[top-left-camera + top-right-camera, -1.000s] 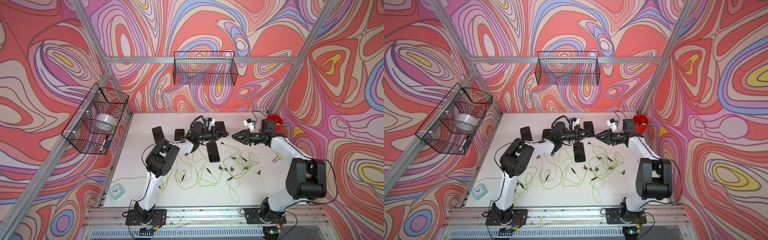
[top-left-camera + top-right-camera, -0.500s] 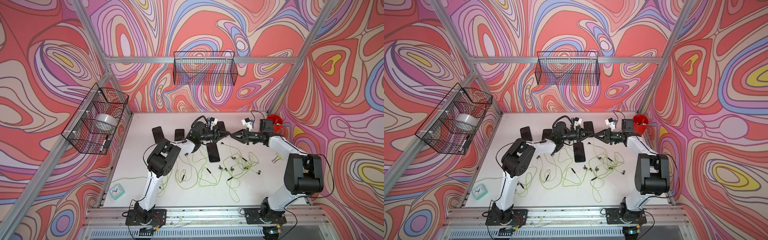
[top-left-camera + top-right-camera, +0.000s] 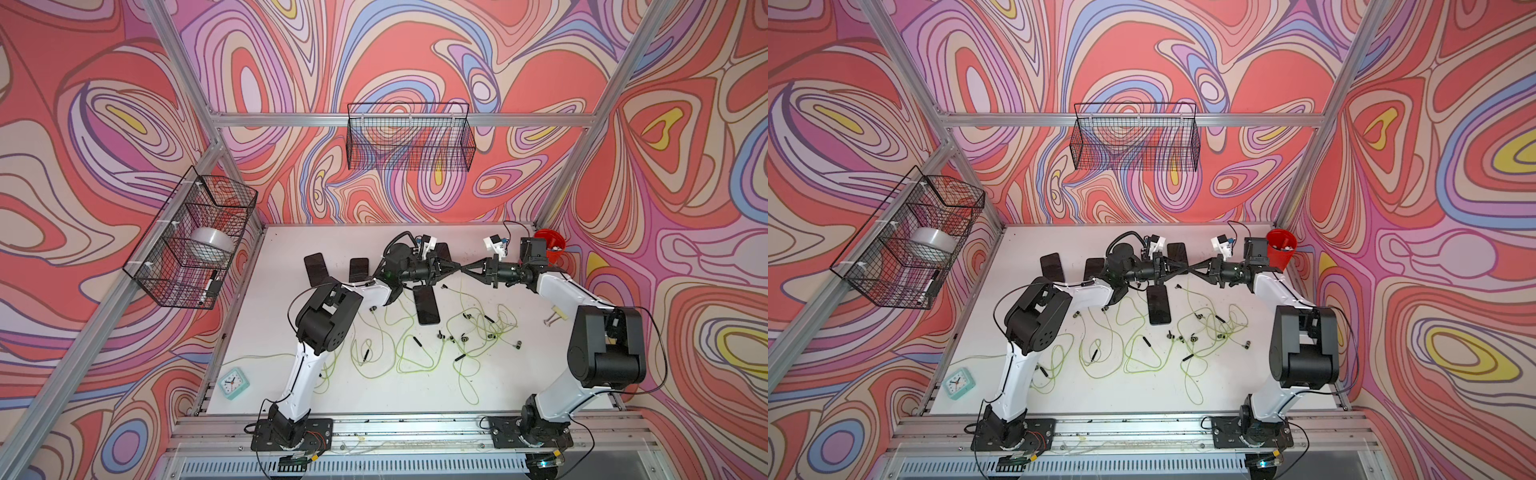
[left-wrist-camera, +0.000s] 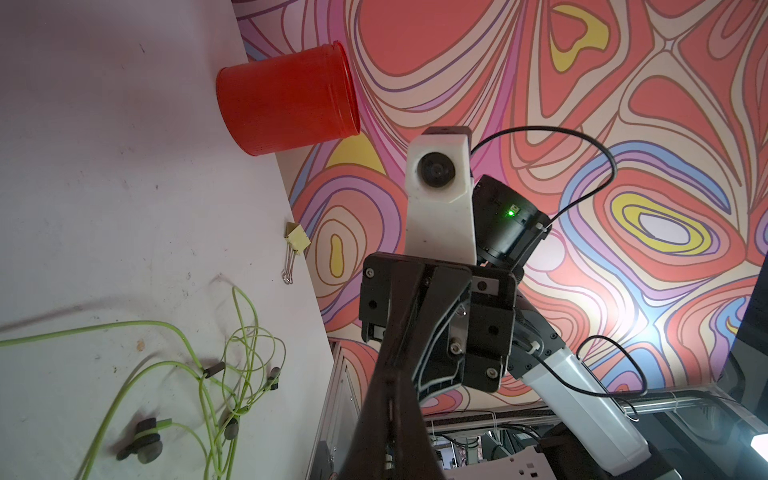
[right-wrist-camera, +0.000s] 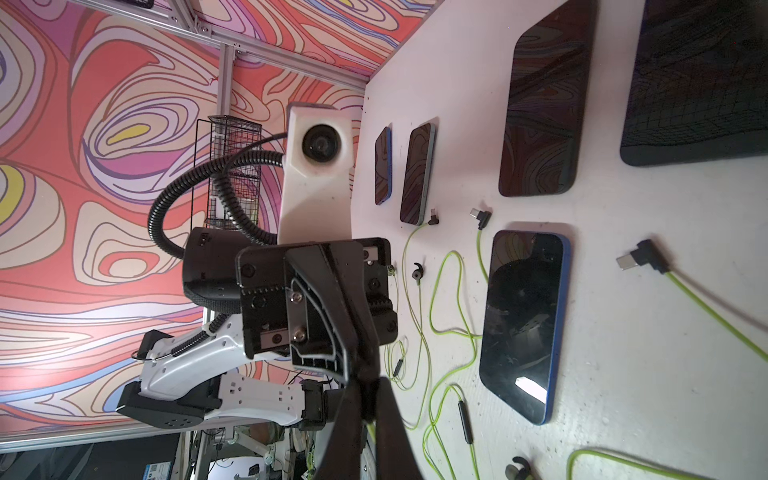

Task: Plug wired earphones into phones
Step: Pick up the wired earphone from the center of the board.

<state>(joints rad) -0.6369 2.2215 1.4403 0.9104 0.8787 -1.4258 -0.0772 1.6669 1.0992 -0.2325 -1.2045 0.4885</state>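
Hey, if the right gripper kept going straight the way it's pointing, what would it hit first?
The left gripper: it faces the right gripper head-on, tips all but meeting in both top views. Whether they touch is unclear.

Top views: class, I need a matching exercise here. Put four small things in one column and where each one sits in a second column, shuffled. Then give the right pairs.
Things
1. red cup
2. clock
3. white roll
4. binder clip

Places
A. by the near left corner of the table
B. in the wire basket on the left wall
C. at the table's right edge
D. in the table's far right corner

Pairs: 1-D, 2-A, 3-B, 4-C
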